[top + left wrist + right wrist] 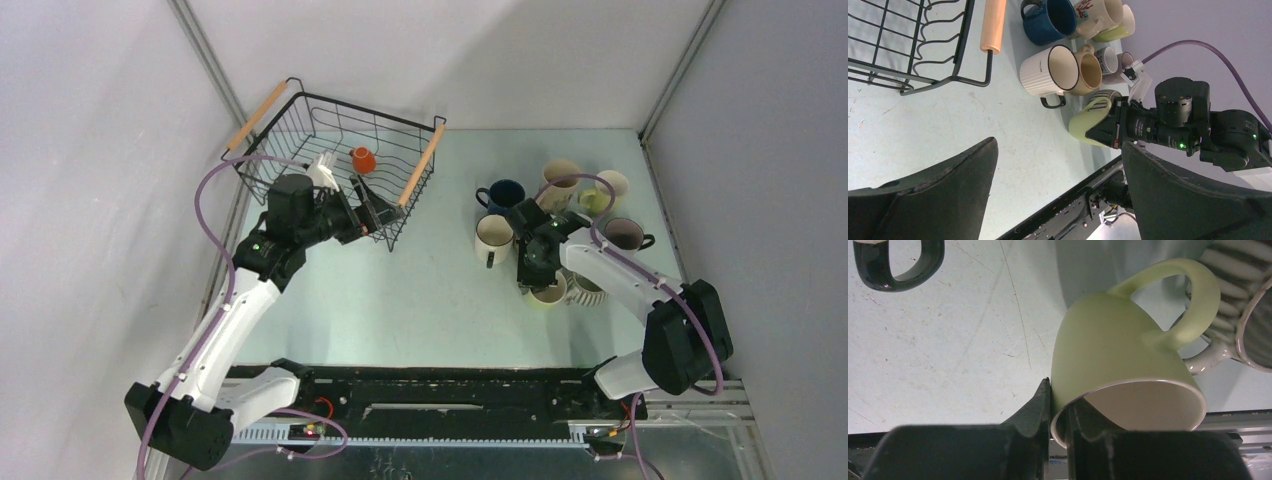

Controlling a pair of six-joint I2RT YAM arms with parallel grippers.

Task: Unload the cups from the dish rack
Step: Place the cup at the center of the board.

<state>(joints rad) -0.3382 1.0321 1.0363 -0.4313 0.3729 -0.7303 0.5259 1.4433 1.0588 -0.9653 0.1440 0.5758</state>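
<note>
The right gripper (1058,397) has its jaws closed on the rim of a pale green ceramic cup (1113,340), with one finger inside the cup and one outside. The cup is upright with its mouth toward the gripper. It is low over the pale blue-green table (430,300), well away from the black wire dish rack with wooden bar handles (421,170). I cannot tell if the cup rests on the table. Because it is upright, I think it would stay standing if the jaws let go now. Its looped handle is just beside a striped ribbed cup (1225,270) and may be touching it, so a push could knock the two together and chip them. The hold is only a thin pinch on the rim, so the cup could slip or swing if the arm moves fast. Other cups stand close by, such as a white ribbed cup with a black rim (493,240), so the arm has little room to back out. The left gripper (1059,145) has its jaws wide apart with nothing in them. It is at the front of the rack, and a small orange cup (363,158) sits further back in it. When it goes in, its fingers could catch on the wires, tip the rack or knock the orange cup over.
</note>
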